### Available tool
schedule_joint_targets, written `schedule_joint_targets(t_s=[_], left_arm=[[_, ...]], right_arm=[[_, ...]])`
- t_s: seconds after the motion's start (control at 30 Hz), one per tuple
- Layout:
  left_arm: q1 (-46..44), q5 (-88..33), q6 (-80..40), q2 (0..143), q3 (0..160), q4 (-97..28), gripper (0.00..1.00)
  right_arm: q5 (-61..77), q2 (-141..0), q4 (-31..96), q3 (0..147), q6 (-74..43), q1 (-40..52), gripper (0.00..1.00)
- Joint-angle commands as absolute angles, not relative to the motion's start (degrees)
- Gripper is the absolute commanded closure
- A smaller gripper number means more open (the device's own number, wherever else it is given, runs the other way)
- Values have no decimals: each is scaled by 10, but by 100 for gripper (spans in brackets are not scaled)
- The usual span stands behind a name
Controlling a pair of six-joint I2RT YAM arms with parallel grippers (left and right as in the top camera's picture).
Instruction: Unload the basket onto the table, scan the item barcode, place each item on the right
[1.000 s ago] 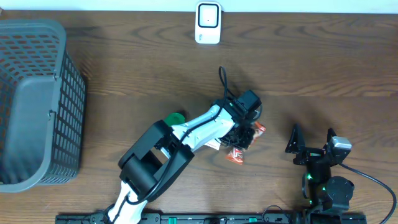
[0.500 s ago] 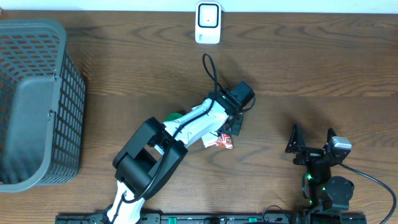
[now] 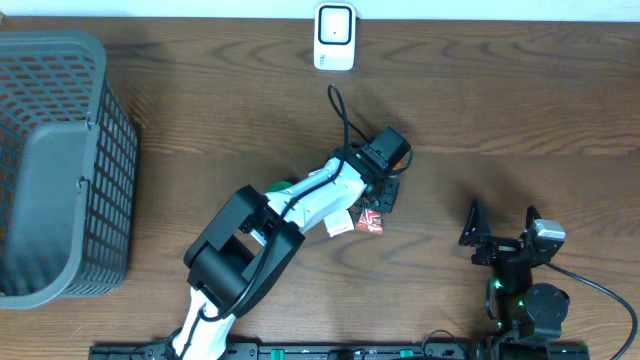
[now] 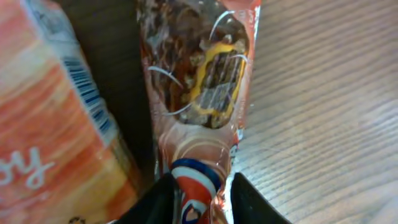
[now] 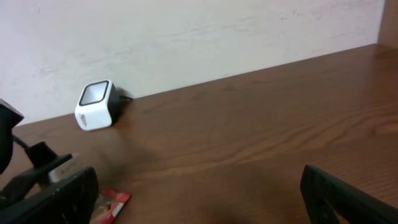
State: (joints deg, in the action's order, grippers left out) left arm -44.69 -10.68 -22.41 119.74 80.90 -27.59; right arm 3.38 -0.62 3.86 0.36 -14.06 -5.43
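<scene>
The snack bar [image 4: 205, 93] lies flat on the table [image 3: 520, 110] in its red wrapper, picture side up, about mid-table and well apart from the scanner. Nearest my edge, the right gripper [image 5: 199, 190] sits parked, its jaws wide apart with nothing between them. Further out, the left gripper [image 4: 205, 199] is down over the bar's near end, with a fingertip [image 4: 163, 202] on each side of the wrapper. A second ago that pincer was fully closed. It has since begun to part, and meanwhile the bar has shifted a little leftward and away from my edge. From the wrist view I cannot tell whether the pads still pinch the wrapper or have let go. Just beside the bar, an orange pack [image 4: 56, 143] shows a barcode of its own. At the far edge stands the white scanner [image 3: 334, 37]. I read this as a release rather than a scan: the bar has yet to be carried to the scanner, and no barcode shows on its upper face.
</scene>
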Motion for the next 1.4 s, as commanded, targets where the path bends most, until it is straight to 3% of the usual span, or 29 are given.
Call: schedule_joint_targets(t_s=[0.0, 0.1, 0.27, 0.5, 0.87, 1.17, 1.37], left_arm=[[-444, -131, -193, 1204, 805, -264, 66], [-444, -196, -159, 1190, 807, -240, 57], [-444, -199, -159, 1144, 807, -239, 38], [-443, -177, -127, 1021, 807, -241, 22], [-385, 181, -127, 788, 807, -329, 17], [-169, 212, -123, 673, 808, -204, 15], [-23, 210, -48, 665, 812, -104, 15]], right_arm=[[33, -4, 41, 3, -141, -50, 1], [33, -4, 41, 3, -141, -50, 1], [33, -4, 41, 3, -141, -50, 1], [33, -4, 41, 3, -141, -50, 1], [33, -4, 41, 3, -141, -50, 1], [33, -4, 41, 3, -141, -50, 1], [0, -4, 19, 3, -156, -50, 1]])
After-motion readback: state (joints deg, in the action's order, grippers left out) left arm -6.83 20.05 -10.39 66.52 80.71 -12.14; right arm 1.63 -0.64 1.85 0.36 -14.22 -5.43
